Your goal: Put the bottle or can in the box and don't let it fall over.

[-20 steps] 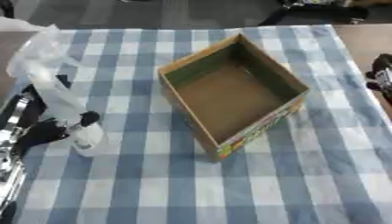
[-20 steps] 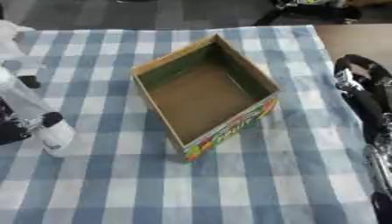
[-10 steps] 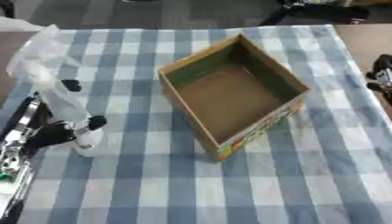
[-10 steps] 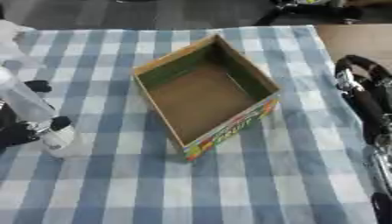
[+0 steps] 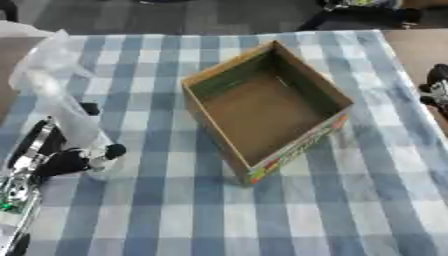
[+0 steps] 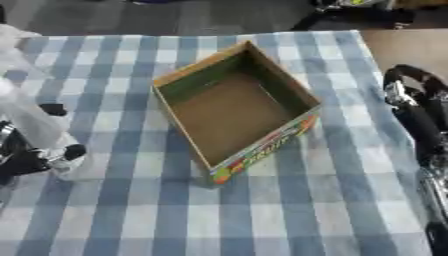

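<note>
Beside the open box (image 5: 267, 112), the left robot hand (image 5: 66, 160) seemingly clasps a clear bottle (image 5: 74, 122); the right eye view shows more of the right arm.

Both views look steeply down from the robot's head onto the checked tablecloth (image 5: 350, 200), facing away from the robot, with dark floor along the far edge. They share the open cardboard box (image 5: 267, 107) near the middle. The left eye view reaches further left; the right eye view shows more of the right arm (image 6: 420, 125), apparently close to the camera.
</note>
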